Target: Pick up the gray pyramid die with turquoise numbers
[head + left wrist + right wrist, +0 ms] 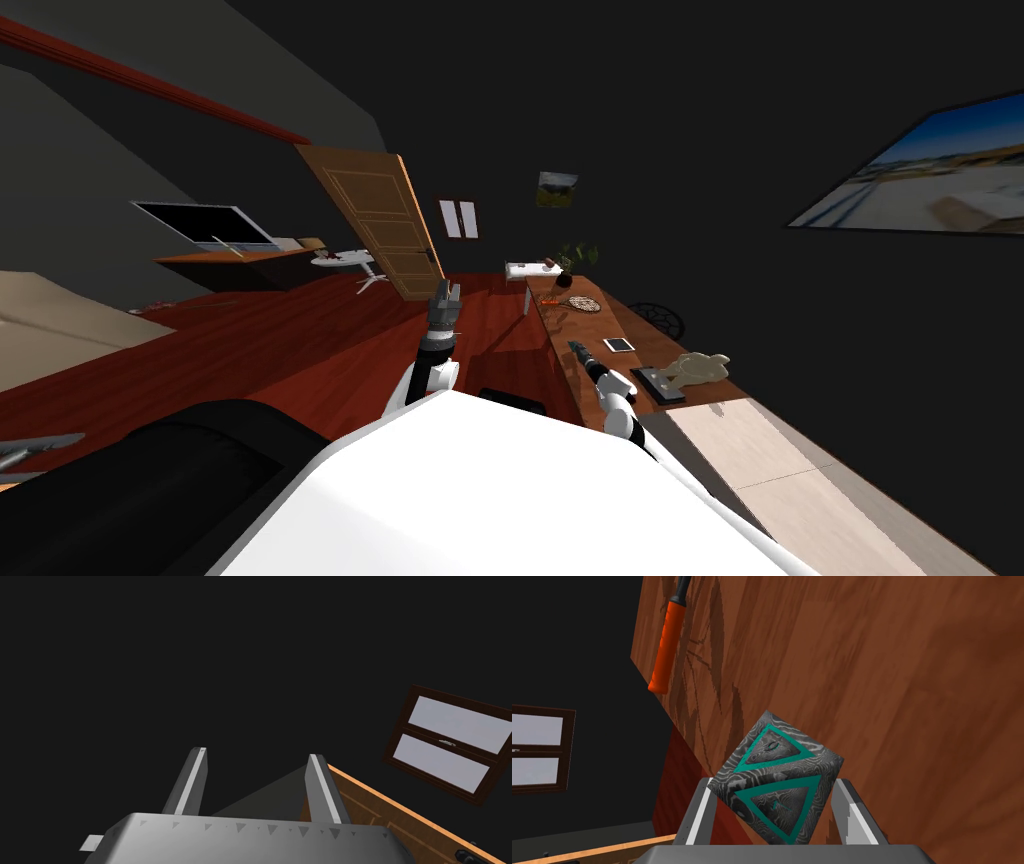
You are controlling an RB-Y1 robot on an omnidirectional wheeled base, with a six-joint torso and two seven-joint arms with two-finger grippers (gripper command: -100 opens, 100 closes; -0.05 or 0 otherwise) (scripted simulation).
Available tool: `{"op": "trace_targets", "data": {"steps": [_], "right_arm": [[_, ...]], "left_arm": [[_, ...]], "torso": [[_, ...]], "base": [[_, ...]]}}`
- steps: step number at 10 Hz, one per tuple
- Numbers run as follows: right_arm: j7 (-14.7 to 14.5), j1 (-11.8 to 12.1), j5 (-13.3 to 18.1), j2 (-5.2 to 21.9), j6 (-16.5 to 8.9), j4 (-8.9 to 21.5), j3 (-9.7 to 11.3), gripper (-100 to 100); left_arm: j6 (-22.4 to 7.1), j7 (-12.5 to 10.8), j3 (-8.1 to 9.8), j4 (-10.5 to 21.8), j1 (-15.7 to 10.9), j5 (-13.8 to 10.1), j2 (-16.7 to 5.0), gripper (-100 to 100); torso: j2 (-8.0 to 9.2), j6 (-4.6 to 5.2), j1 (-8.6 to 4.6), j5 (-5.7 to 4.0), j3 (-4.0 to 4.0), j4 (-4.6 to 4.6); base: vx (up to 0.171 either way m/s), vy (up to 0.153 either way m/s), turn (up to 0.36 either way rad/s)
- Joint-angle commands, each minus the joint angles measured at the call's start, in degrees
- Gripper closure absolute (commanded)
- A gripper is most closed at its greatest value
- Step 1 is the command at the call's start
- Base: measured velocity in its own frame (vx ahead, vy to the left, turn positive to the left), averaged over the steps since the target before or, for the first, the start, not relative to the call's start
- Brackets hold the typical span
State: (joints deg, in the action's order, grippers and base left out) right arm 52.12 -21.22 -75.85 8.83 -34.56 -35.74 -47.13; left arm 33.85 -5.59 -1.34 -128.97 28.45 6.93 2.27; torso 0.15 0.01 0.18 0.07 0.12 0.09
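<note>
Clearly, the right gripper [774, 785] is clamped on the gray pyramid die [779, 798] (turquoise triangles on its faces), one finger on each side, with the wooden table [887, 676] behind it. An orange handle [664, 646] lies near the table's edge. The head view places this gripper [576, 347] by the table's long edge, and the left gripper [446, 296] raised, its fingers apart.

Turquoise numerals on die [777, 786] too small to read
</note>
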Motion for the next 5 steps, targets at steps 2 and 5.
{"op": "trace_targets", "data": {"steps": [2,5], "right_arm": [[-1.9,-2.2,0.2,1.0,-0.7,3.3,-1.1,100],[-2.0,-3.0,0.5,1.4,-0.9,4.2,-1.3,0]], "left_arm": [[0.0,0.0,0.0,0.0,0.0,0.0,0.0,0],[0.0,0.0,0.0,0.0,0.0,0.0,0.0,0]], "torso": [[0.04,0.0,0.04,0.03,0.03,0.02],[-0.03,-0.03,-0.05,0.0,-0.01,0.01]], "base": [[-0.029,0.034,-0.099],[-0.008,0.007,-0.03]]}}
